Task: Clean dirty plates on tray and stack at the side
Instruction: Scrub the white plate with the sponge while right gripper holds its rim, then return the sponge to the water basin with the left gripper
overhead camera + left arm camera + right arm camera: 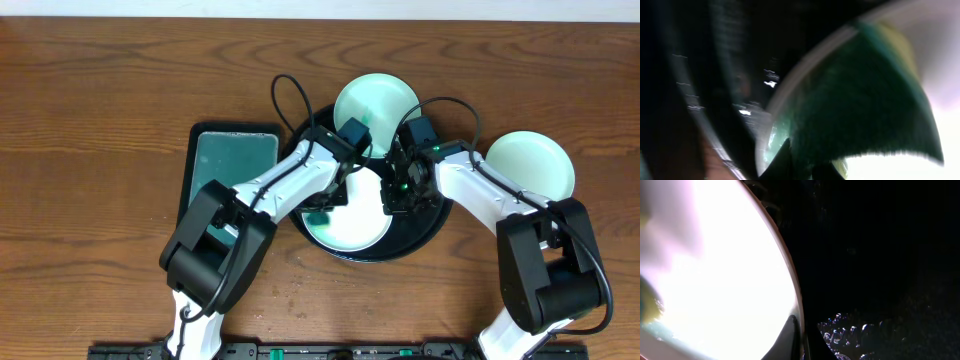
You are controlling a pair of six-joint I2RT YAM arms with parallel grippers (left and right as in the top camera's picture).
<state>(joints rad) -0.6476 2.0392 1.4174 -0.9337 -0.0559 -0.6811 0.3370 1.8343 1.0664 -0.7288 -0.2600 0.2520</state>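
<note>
Your left gripper (336, 200), closed on a dark green sponge (860, 110), sweeps across a small round white plate (355, 230) at 6 o'clock in the large round black tray (402, 250); your right gripper (395, 196) pinches the plate's 3 o'clock rim.

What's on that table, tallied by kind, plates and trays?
Round black tray: 1
Rectangular black tray, teal inside: 1
Pale plates: 3, one in the round tray, one at its far edge, one on the table to its right
Total: 5
</note>
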